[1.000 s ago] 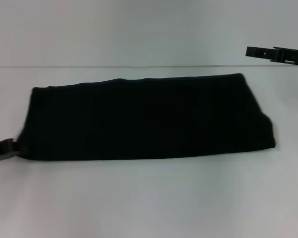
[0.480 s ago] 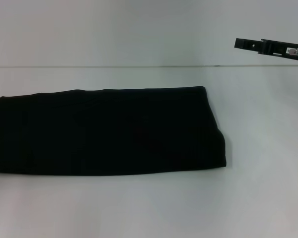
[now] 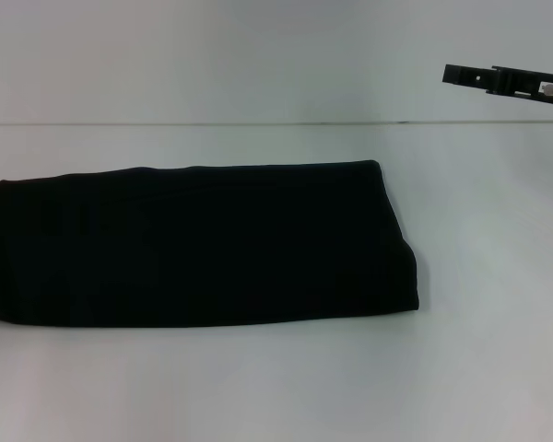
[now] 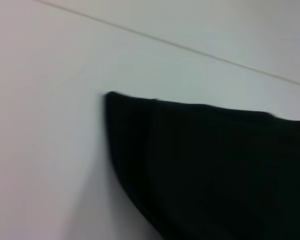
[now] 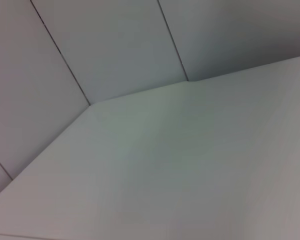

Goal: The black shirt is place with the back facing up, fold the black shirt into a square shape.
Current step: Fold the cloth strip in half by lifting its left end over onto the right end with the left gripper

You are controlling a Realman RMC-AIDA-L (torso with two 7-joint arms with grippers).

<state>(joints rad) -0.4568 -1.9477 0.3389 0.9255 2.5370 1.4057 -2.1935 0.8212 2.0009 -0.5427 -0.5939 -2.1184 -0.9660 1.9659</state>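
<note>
A broad, flat, matte white table [image 3: 276, 387] fills most of the head view, and a thin straight seam crosses it, with more of the white table top beyond. In the right wrist view a pale grey wall [image 5: 115, 45] is built of smooth panels split by narrow dark seams, and the table's [image 5: 190, 170] corner shows beneath it.

One garment lies on the table: the black shirt [image 3: 203, 244], a large plain matte-black piece of soft fabric, folded into a long flat band. It stretches from the left edge of the head view across past the table's middle, parallel to the seam and well short of it. Its right end is a rounded fold, resting flat. The left wrist view shows one end of the same shirt [image 4: 210, 170], with a blunt corner and a faint layered crease, partly lifted off the white table [image 4: 45, 125].

One gripper is visible: the right gripper [image 3: 452, 74], a slim black rigid bar with a small pale fitting, hanging over the far part of the table, above and to the right of the shirt's rounded end, well apart from it. It holds nothing; whether its jaws are spread or closed cannot be told. The left gripper appears in no view.
</note>
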